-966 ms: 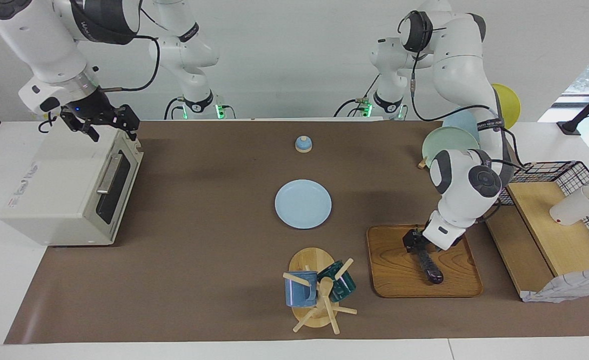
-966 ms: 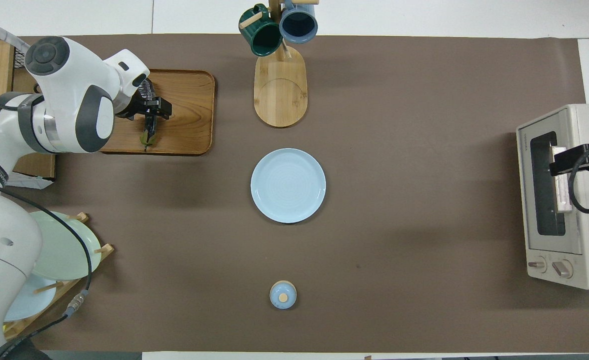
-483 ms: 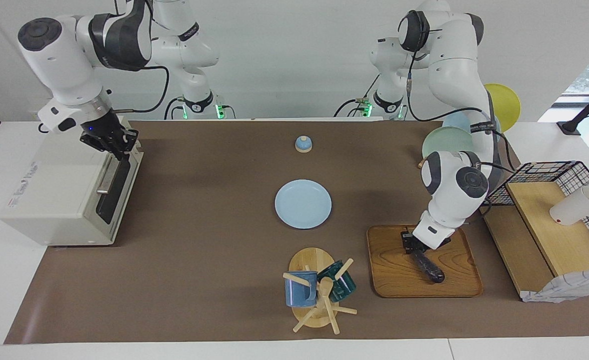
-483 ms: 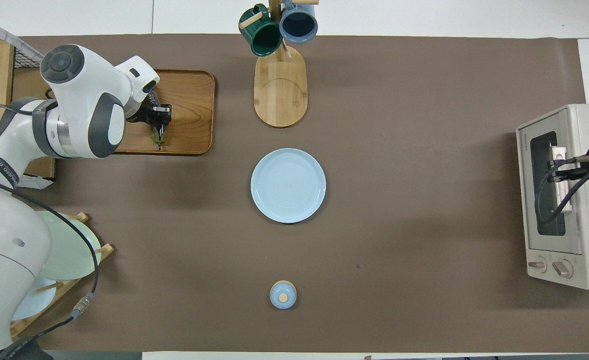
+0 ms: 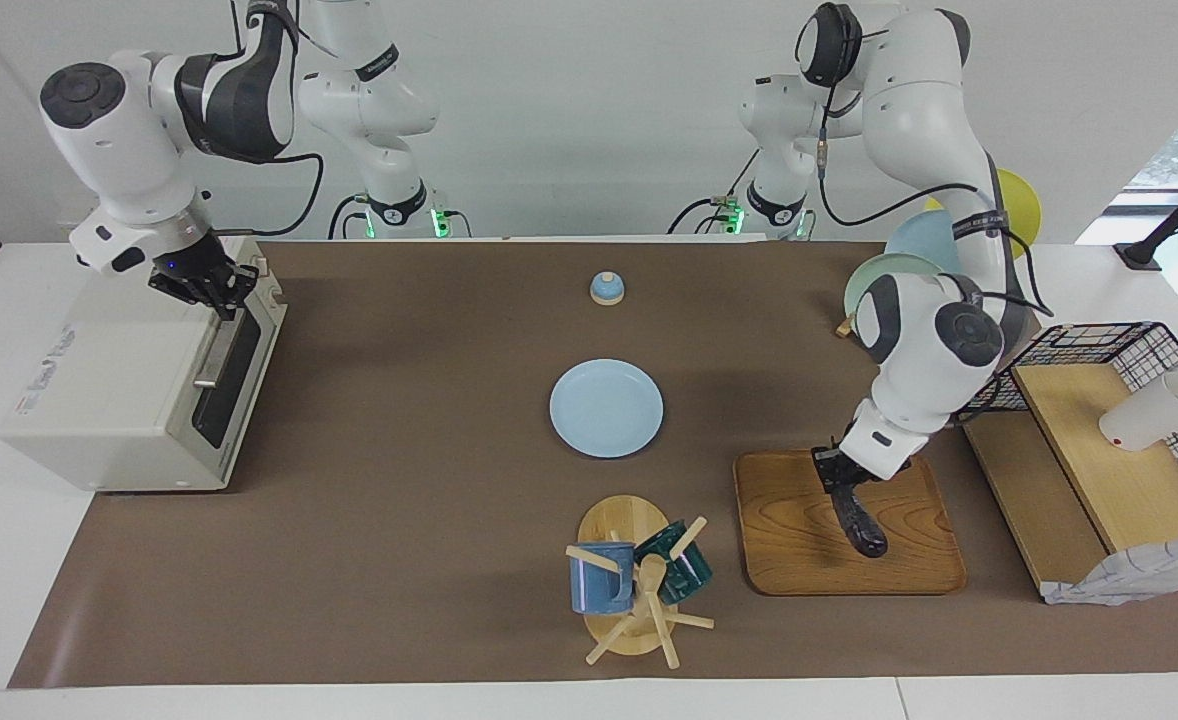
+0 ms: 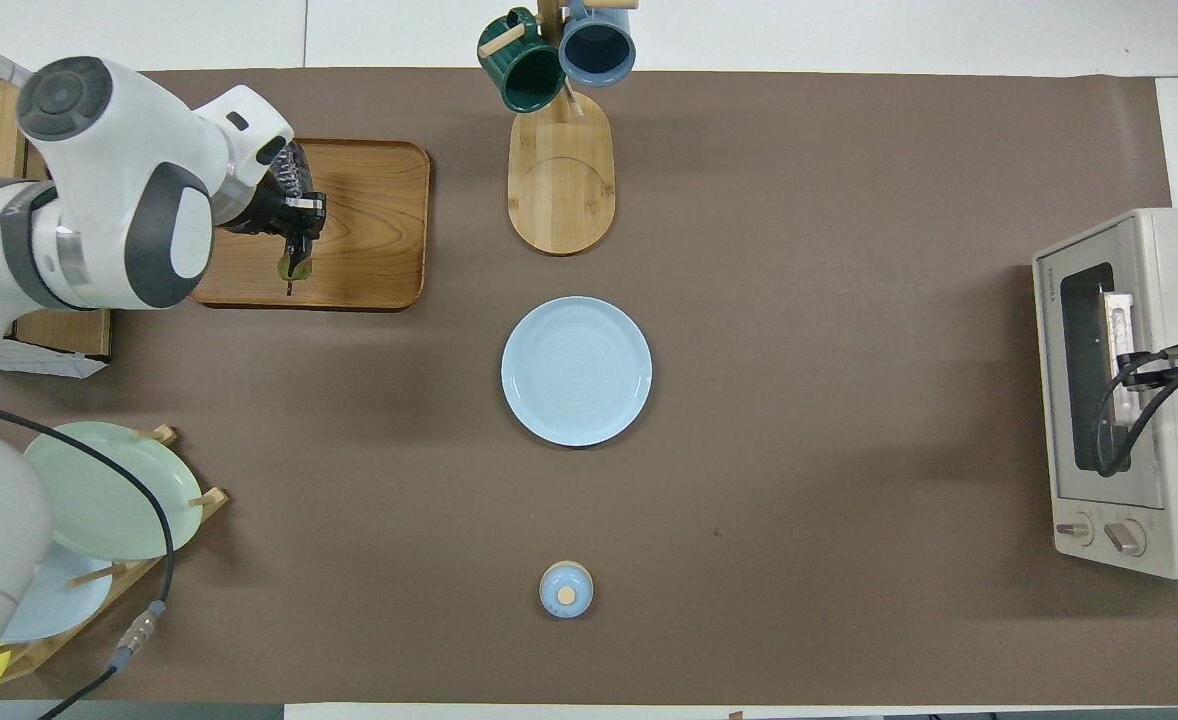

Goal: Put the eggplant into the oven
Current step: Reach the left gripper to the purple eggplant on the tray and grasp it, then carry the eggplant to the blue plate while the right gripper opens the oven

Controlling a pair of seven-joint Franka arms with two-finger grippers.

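The dark purple eggplant (image 5: 861,525) hangs slanted from my left gripper (image 5: 837,478), which is shut on its stem end over the wooden tray (image 5: 799,560). Its lower tip is at or just above the tray. In the overhead view the left gripper (image 6: 297,225) is over the tray (image 6: 379,200), and the eggplant's green stem (image 6: 293,268) pokes out below it. The cream oven (image 5: 119,370) stands at the right arm's end of the table with its dark glass door shut. My right gripper (image 5: 211,290) is at the top edge of the door, by the bar handle (image 5: 215,350).
A light blue plate (image 5: 606,408) lies mid-table. A mug rack (image 5: 634,580) with a blue and a green mug stands beside the tray. A small blue lidded pot (image 5: 606,288) sits near the robots. A plate rack (image 5: 899,280) and a wooden shelf (image 5: 1099,440) stand at the left arm's end.
My left gripper has closed on the eggplant and tipped it more upright over the tray. My right gripper has come down from above the oven's top to the door's top edge.
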